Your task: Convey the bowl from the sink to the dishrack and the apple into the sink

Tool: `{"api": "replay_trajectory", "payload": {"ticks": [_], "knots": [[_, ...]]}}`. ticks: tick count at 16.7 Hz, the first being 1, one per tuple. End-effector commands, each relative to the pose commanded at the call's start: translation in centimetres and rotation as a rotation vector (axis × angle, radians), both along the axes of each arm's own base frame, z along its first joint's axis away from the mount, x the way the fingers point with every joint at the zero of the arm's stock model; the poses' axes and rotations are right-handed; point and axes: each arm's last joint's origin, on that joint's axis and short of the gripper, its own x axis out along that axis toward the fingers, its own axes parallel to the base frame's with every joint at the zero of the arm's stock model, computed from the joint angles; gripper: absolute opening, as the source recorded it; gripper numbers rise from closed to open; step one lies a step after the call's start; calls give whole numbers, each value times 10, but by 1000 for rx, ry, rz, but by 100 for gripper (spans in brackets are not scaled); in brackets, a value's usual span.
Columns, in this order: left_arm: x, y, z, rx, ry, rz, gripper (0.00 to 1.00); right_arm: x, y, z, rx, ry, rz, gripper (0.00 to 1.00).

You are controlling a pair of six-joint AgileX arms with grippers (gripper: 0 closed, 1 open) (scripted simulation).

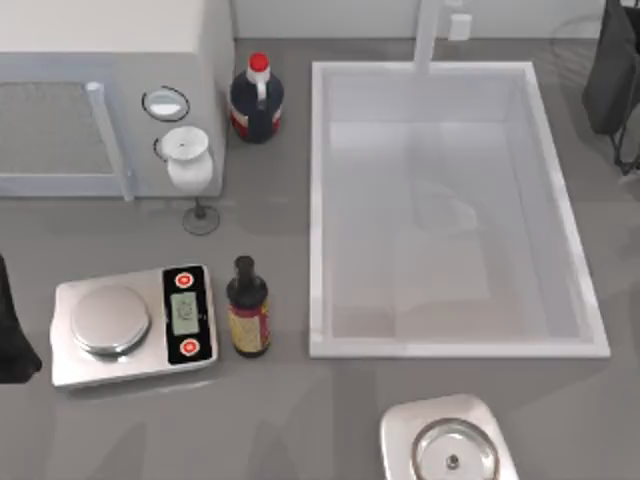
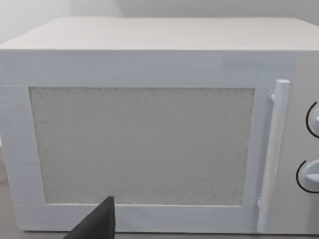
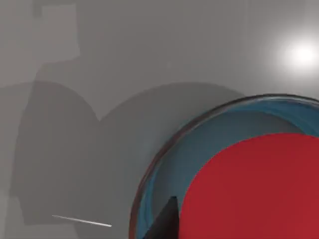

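The white sink (image 1: 320, 200) takes up the middle and right of the table in the top view, and its basin looks bare. In the right wrist view the blue bowl (image 3: 164, 169) with its reddish-brown rim sits close below the camera over a grey surface. The red apple (image 3: 254, 189) overlaps the bowl's inside; I cannot tell whether it rests in the bowl. One dark fingertip (image 3: 167, 221) of my right gripper shows just inside the rim, beside the apple. My right arm (image 1: 615, 70) is at the far right back corner. My left arm (image 1: 12, 335) stays parked at the left edge.
A white microwave (image 1: 100, 90) fills the back left, and the left wrist camera faces its door (image 2: 142, 144). A red-capped jug (image 1: 257, 100), a wine glass (image 1: 192, 160), a dark bottle (image 1: 247, 305), a scale (image 1: 130, 325) and a steel pan (image 1: 450, 445) stand around the sink.
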Motion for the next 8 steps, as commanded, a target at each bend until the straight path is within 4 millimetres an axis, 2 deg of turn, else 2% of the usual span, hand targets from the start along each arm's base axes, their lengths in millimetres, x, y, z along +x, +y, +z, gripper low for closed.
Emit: {"api": "replay_trajectory", "payload": {"ticks": [5, 8], "knots": [[0, 0, 0, 0, 0, 0, 100, 28, 75, -10, -110, -339, 126, 0], [0, 0, 0, 0, 0, 0, 100, 32, 126, -13, -123, -600, 164, 0]]}}
